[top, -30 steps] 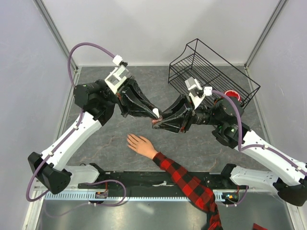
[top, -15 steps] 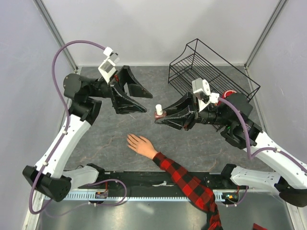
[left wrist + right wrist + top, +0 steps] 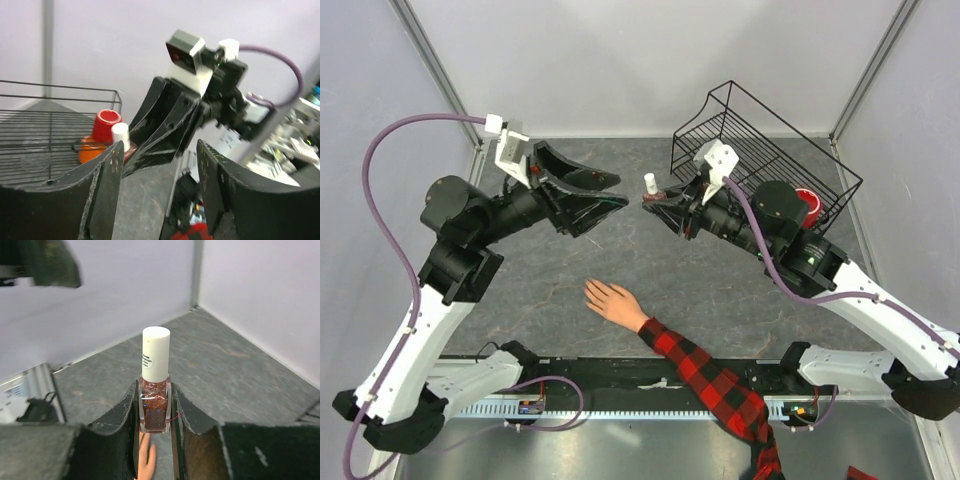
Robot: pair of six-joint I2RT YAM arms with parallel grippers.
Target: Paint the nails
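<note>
Right gripper (image 3: 652, 198) clamped on tiny dark red glass bottle (image 3: 155, 412), white cap (image 3: 155, 354) on. Left gripper (image 3: 619, 192) jaws stood apart, empty, at bottle's 9 o'clock. Nails (image 3: 588, 291) of pale spread hand (image 3: 612, 302), bottle's 7 o'clock, judged unpainted; all painting left.

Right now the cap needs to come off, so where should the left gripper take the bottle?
By the white cap: it stands upright, a bare cylinder above the right gripper, which clamps the bottle. Bring the open left gripper in from its own side, fingers flanking it.
</note>
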